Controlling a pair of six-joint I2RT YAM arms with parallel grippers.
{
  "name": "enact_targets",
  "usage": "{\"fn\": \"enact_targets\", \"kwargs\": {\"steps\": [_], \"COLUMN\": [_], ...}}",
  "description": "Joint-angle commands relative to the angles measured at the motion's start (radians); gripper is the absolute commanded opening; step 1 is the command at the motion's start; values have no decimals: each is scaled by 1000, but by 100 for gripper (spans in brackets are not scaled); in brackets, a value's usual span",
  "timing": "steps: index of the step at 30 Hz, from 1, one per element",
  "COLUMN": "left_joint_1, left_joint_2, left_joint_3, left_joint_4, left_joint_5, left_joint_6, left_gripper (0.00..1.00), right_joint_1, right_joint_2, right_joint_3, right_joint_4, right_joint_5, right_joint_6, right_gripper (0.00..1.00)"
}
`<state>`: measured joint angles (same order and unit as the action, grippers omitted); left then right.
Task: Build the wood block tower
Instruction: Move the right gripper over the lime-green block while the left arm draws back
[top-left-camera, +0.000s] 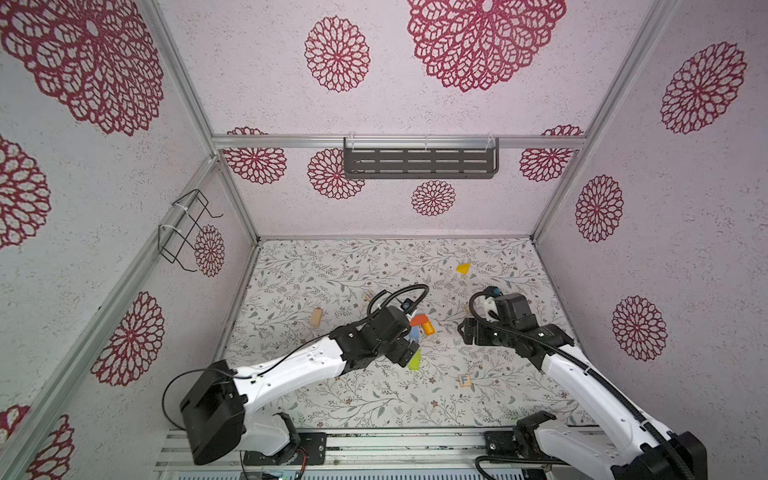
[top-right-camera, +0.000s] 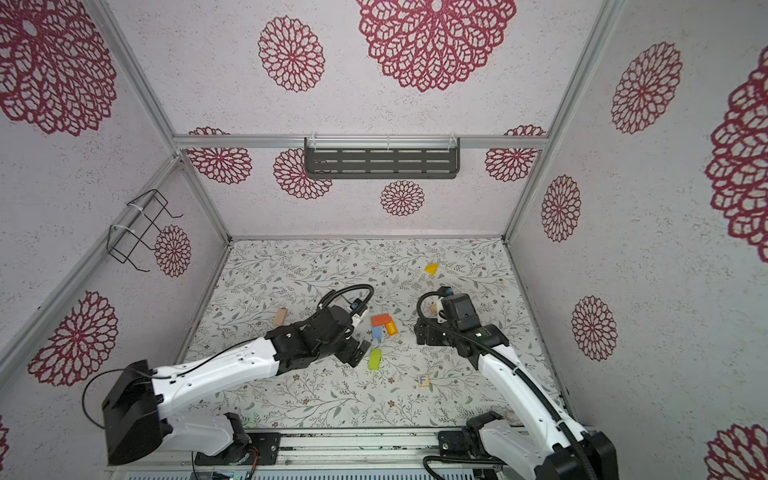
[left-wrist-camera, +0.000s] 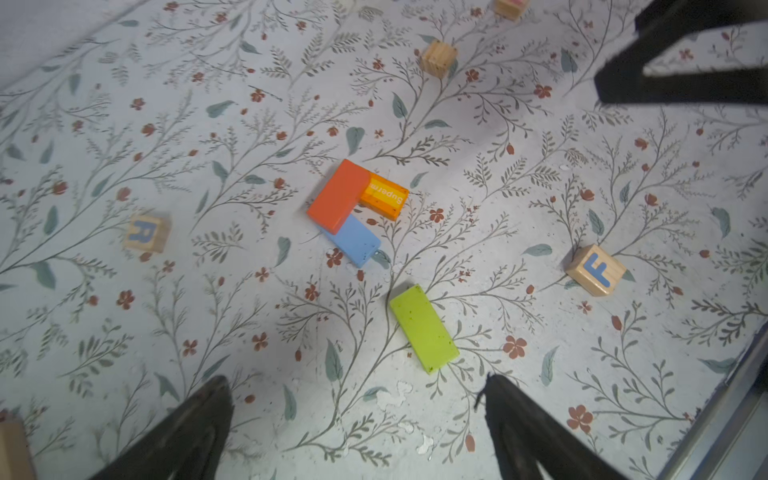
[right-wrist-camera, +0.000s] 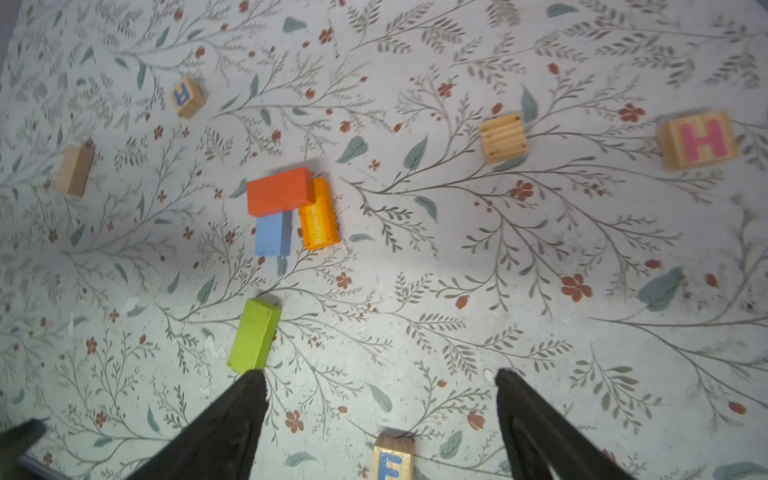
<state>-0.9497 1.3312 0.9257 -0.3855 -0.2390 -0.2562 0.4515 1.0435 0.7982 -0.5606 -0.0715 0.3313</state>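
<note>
Three blocks are stacked as the tower near the middle of the surface: the red block is laid across the blue block and the orange block, which lie side by side. The green block is laid flat on the surface near the tower, apart from it. The left end effector and the right end effector are held above the surface with jaws spread wide, and nothing is gripped.

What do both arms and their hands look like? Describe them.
The left arm and right arm have white link shells with black joints and wrists. A black ribbed hose runs along the right arm; a thin black cable follows the left. The left hand and right hand each have two tapering black fingers.
</note>
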Motion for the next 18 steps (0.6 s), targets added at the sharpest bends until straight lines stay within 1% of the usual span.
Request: {"fn": "enact_targets", "kwargs": {"steps": [1, 3, 4, 8, 11, 15, 18], "left_joint_1": [43, 68, 79, 125, 162, 210, 243], "left_joint_2": [-124, -201, -231, -322, -381, -443, -483], "left_joint_3": [-95, -145, -165, -206, -228, -268, -307], "left_joint_4": [116, 138, 142, 109, 57, 21, 13], "left_joint_5": [-79, -93, -112, -176, -213, -223, -229], "left_joint_6": [-122, -184, -210, -300, -363, -423, -462], "left_gripper": [97, 97, 97, 97, 97, 97, 97], "right_joint_1": [100, 131, 147, 235, 287, 323, 331], "right_joint_2": [39, 78, 104, 200, 270, 371, 434], "right_joint_3": [62, 85, 107, 194, 233, 259, 274], "right_joint_4": [-86, -79, -90, -130, -154, -174, -165], "right_joint_5": [73, 12, 6, 12, 9, 51, 34], "right_joint_6": [-91, -145, -164, -272, -400, -534, -607], "right_gripper": [90, 90, 89, 89, 89, 89, 90]}}
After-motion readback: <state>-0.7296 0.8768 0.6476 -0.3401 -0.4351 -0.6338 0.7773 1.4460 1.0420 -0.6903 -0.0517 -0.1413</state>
